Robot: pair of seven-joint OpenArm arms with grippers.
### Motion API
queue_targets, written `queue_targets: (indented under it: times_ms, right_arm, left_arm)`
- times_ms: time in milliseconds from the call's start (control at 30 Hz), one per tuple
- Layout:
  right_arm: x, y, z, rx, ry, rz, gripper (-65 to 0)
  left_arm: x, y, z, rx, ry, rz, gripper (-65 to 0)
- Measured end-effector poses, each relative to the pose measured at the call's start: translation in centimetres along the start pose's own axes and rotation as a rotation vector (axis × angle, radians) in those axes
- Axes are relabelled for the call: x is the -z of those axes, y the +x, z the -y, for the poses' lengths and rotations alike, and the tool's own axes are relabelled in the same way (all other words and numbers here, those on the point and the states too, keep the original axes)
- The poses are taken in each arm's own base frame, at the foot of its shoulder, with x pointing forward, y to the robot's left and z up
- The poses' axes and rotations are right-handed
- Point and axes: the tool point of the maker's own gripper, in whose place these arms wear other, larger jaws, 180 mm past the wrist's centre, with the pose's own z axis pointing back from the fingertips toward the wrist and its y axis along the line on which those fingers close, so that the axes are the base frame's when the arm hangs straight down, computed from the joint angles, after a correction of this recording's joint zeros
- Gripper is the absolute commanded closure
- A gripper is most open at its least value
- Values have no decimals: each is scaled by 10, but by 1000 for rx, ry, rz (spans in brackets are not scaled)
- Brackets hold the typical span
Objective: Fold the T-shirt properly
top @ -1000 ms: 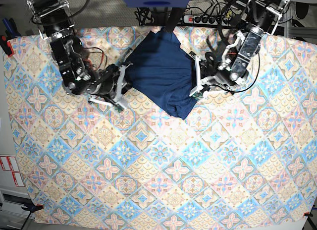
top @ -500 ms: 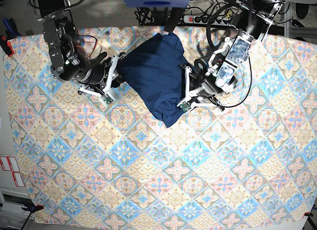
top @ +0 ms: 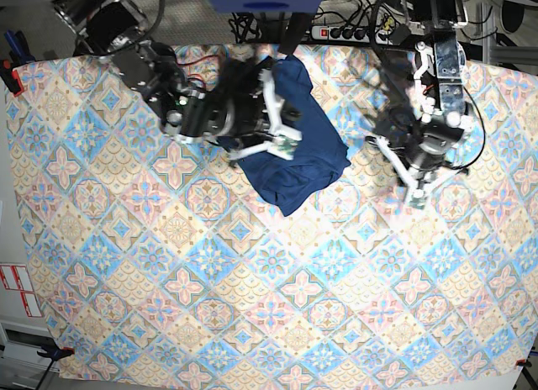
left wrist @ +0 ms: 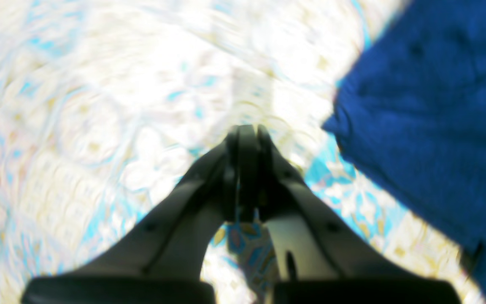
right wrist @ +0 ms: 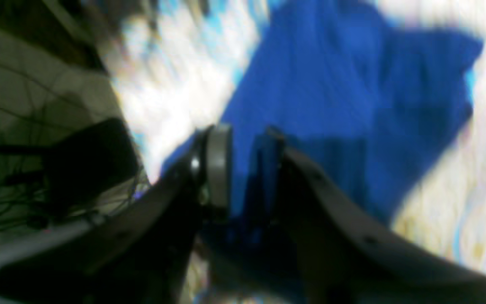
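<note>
One shirt [top: 290, 146], bunched near the far edge of the cloth [top: 252, 306].
Soft, limp and light by the look of it, best taken at an edge or corner; right gripper [right wrist: 243, 169] is part open over it, left gripper [left wrist: 246, 135] is closed, empty, beside it.

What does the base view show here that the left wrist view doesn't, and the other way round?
Only the base view shows the right claw over the shirt with both arms, plus the whole tablecloth and the power strip behind it. Only the left wrist view shows the left claw close up: shut, empty, clear of the fabric. Both show the navy shirt lying on the patterned tablecloth.
</note>
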Motion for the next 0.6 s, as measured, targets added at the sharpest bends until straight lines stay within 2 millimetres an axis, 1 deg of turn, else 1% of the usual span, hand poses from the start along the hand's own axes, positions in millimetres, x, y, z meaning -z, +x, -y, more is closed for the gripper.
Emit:
queue_targets:
  times_ms: [67, 100, 133, 167, 267, 300, 367, 400, 433, 533, 567, 600]
  right_arm:
    - [4, 25, -2, -30, 20, 49, -127]
    - [5, 33, 2, -34, 14, 64, -127]
    - [7, 40, 8, -41, 6, 76, -127]
    - [10, 41, 13, -36, 4, 75, -127]
    - [28, 25, 25, 9, -15, -12, -127]
    - [36, 23, 23, 27, 8, -20, -127]
    - [51, 27, 16, 71, 54, -12, -127]
    - [57, 25, 19, 87, 51, -26, -126]
    - [63, 22, 21, 105, 53, -40, -117]
    - [75, 10, 25, 134, 56, -97, -54]
    - [80, 9, 26, 146, 52, -108, -40]
    - [84, 11, 23, 159, 67, -105, -36]
  left_arm:
    - [-5, -10, -19, -115, 47, -2, 0]
    - [-8, -15, -27, -170, 66, -1, 0]
    - [-11, -22, -37, -221, 89, -7, 0]
    - [-15, -27, -47, -263, 110, -6, 0]
    - [-21, -32, -58, -365, 114, 20, 0]
    - [-23, -34, -59, -393, 112, 32, 0]
    - [-24, -35, -55, -429, 84, 42, 0]
    - [-24, -36, -54, -438, 74, 45, 0]
    - [-25, -36, -53, -444, 68, 48, 0]
    - [-26, -40, -51, -462, 52, 48, 0]
    - [-28, -40, -52, -479, 51, 55, 0]
    - [-29, -41, -55, -495, 55, 62, 0]
